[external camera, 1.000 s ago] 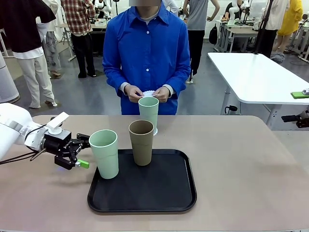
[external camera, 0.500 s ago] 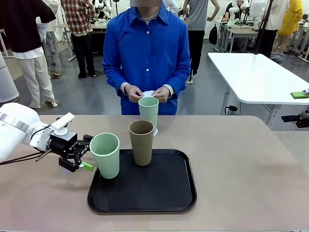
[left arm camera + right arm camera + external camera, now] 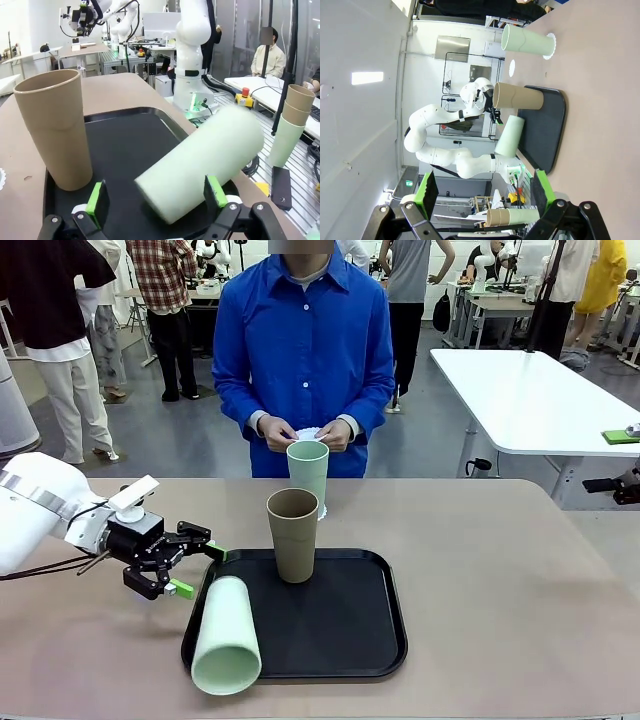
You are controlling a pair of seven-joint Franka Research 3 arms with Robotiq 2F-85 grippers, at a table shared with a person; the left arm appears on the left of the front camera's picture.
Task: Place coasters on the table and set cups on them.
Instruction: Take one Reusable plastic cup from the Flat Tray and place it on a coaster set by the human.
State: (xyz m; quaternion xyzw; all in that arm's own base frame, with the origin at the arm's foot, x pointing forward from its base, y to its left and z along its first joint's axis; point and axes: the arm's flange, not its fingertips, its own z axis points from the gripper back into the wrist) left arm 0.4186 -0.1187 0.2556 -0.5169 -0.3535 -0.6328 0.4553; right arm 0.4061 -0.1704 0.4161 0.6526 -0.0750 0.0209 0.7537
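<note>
Beige table [image 3: 500, 570], black tray [image 3: 340, 640] with upright brown cup [image 3: 292, 535] and mint cup [image 3: 226, 635] lying on its side, our left gripper [image 3: 200, 570] spread empty beside it, our right gripper [image 3: 484, 185] spread too

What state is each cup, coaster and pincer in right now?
Near mint cup: lying on its side across the tray's front-left rim.
Brown cup: upright on the tray.
Far mint cup: upright on a coaster on the table.
Another coaster: held in the person's hands.
Left pincer: open, empty.
Right pincer: open, empty.
</note>
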